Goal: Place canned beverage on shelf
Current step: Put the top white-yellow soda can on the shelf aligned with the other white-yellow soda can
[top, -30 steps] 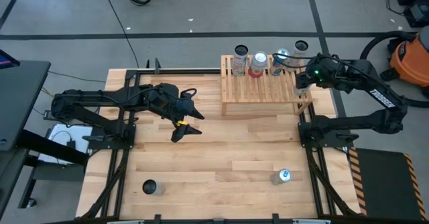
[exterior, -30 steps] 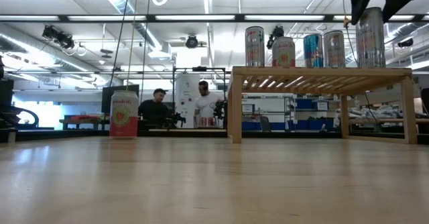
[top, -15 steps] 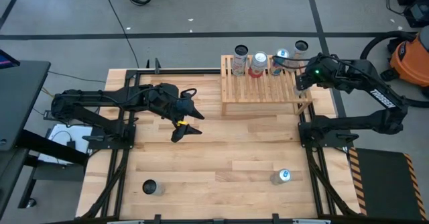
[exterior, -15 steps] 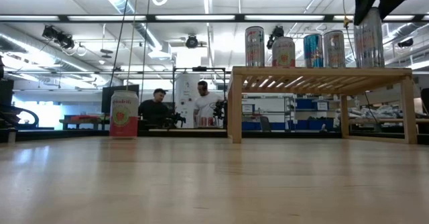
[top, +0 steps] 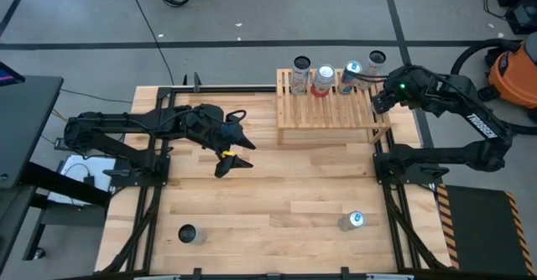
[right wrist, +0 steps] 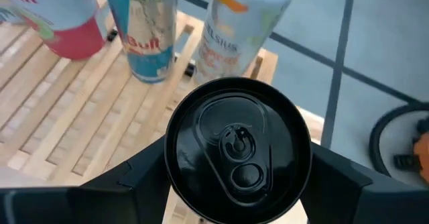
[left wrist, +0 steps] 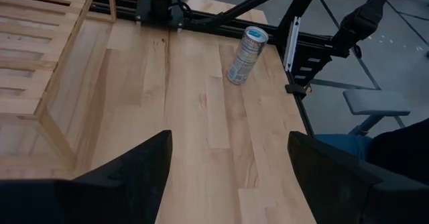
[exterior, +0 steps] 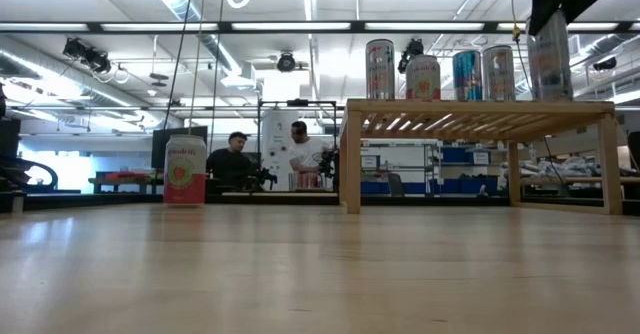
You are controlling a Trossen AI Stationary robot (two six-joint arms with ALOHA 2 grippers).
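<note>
I see the right tool [right wrist: 236,204] gripping a black-topped can [right wrist: 238,150] (silver-sided) above the slatted shelf [top: 331,110].

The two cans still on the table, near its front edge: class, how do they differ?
The dark can sits front-left, with a black top; the silver can sits front-right, with a pale blue-tinted top. The silver can shows a tall side; the dark can does too. Both stand upright, untouched.

Black-topped can [right wrist: 238,159] upright on light-wood slatted shelf [top: 327,109], right end.
</note>
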